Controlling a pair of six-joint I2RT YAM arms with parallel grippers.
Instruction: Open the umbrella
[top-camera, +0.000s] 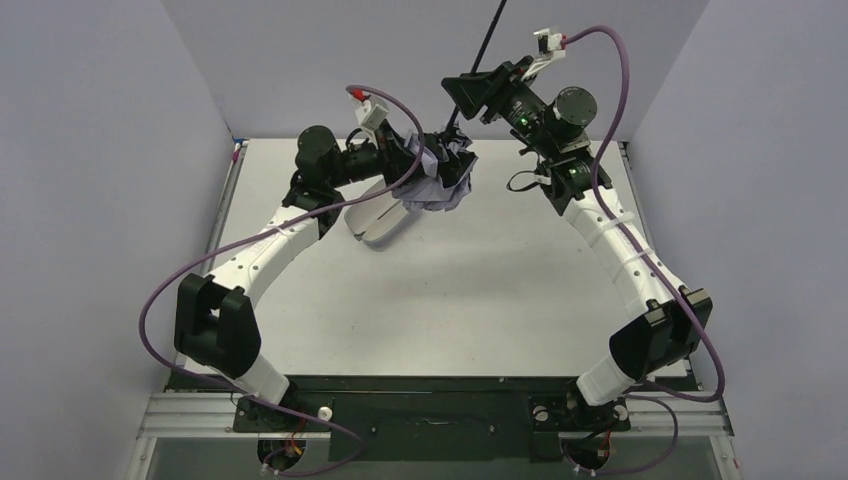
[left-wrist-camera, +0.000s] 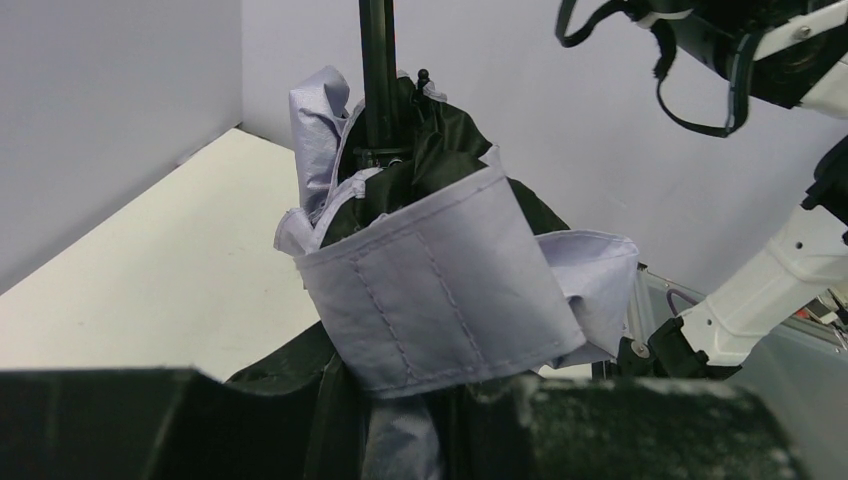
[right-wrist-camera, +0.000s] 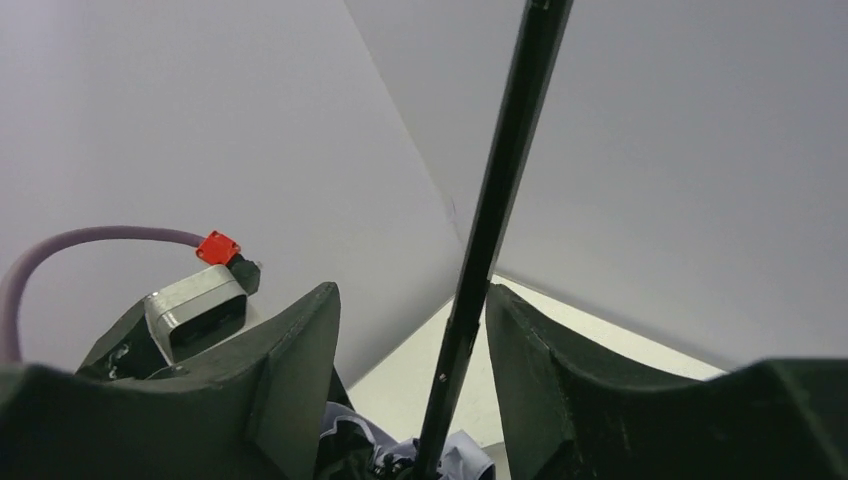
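The umbrella (top-camera: 441, 178) is held up above the back of the table, its pale lavender canopy (left-wrist-camera: 440, 290) bunched with black lining showing. Its thin black shaft (top-camera: 482, 48) slants up and back, out of the top of the overhead view. My left gripper (top-camera: 424, 165) is shut on the lower part of the folded canopy; in the left wrist view its fingers (left-wrist-camera: 640, 430) press the fabric at the bottom edge. My right gripper (right-wrist-camera: 410, 320) is open, higher up, with the shaft (right-wrist-camera: 500, 200) between its fingers, nearer the right one. The handle is out of view.
A lavender oval case (top-camera: 380, 226) lies open on the white table (top-camera: 480, 300), just under the left wrist. Grey walls enclose the table on three sides. The right arm (left-wrist-camera: 780, 270) stands close to the umbrella's right side.
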